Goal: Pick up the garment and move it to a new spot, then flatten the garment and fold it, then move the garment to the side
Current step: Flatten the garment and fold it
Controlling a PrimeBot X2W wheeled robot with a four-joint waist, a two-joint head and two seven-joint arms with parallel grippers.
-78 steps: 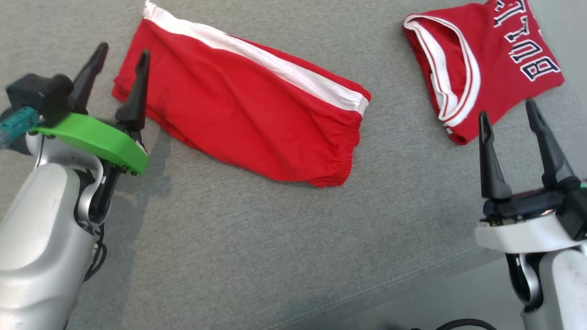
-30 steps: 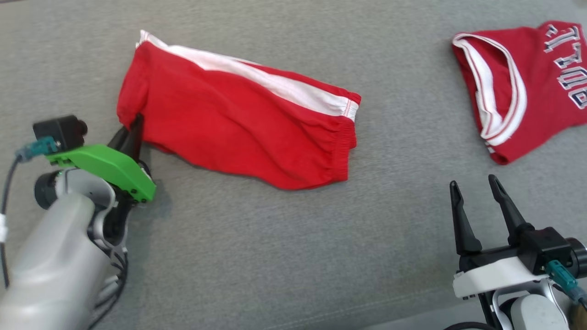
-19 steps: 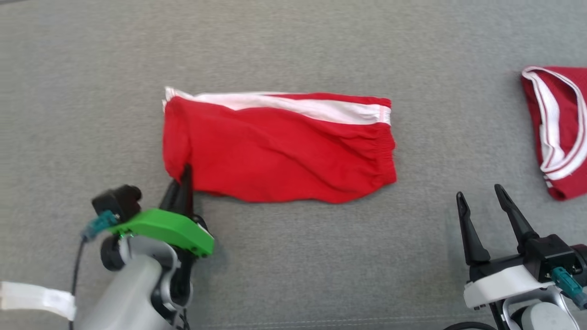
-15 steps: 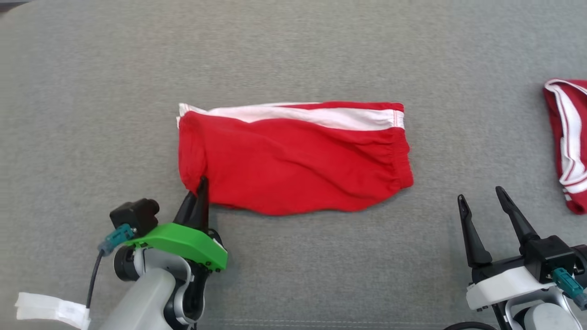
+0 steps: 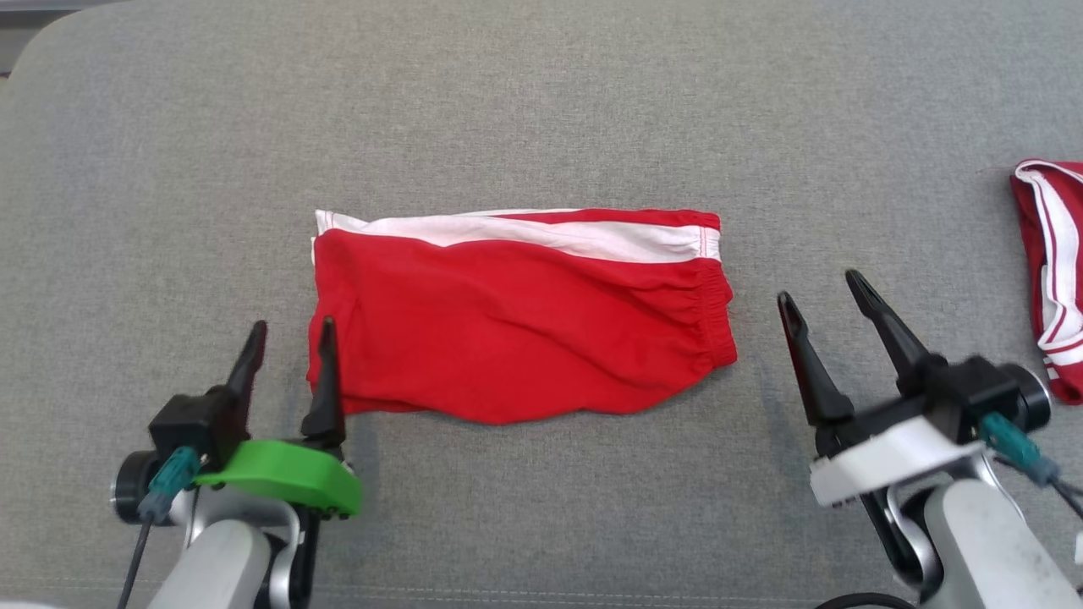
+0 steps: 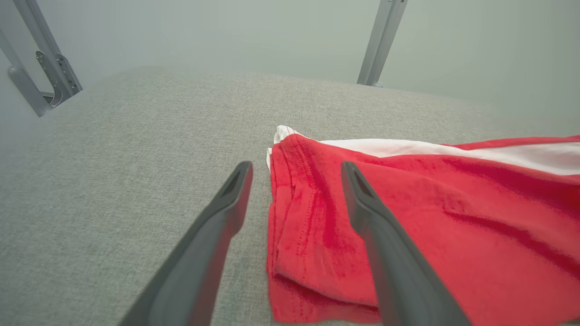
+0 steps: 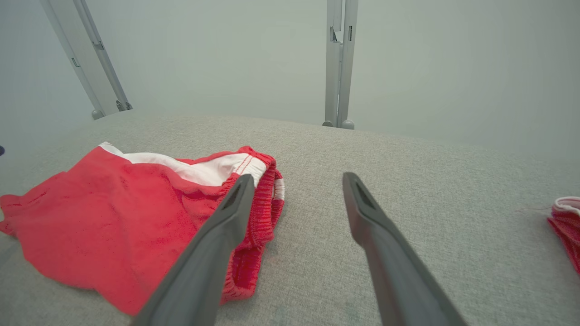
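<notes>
The garment [image 5: 516, 321] is a pair of red shorts with a white side stripe, folded and lying flat in the middle of the grey cushion [image 5: 541, 101]. My left gripper [image 5: 290, 336] is open at the garment's near-left corner, with one finger over the cloth edge and nothing held. In the left wrist view that corner of the garment [image 6: 408, 217] lies between and beyond the spread fingers of the left gripper [image 6: 294, 170]. My right gripper [image 5: 819, 286] is open to the right of the waistband. In the right wrist view the waistband end of the garment [image 7: 136, 213] lies left of the open right gripper [image 7: 297, 179].
A second red garment with white trim [image 5: 1049, 271] lies at the right edge of the cushion, also seen as that red garment [image 7: 566, 226] at the far right. Grey metal frame legs [image 7: 337, 63] stand behind the cushion. The cushion's rounded corner is at top left.
My left gripper has opened and let go of the garment's near-left corner. The head camera turned, so the whole scene shifted. My right gripper has come up closer to the waistband.
</notes>
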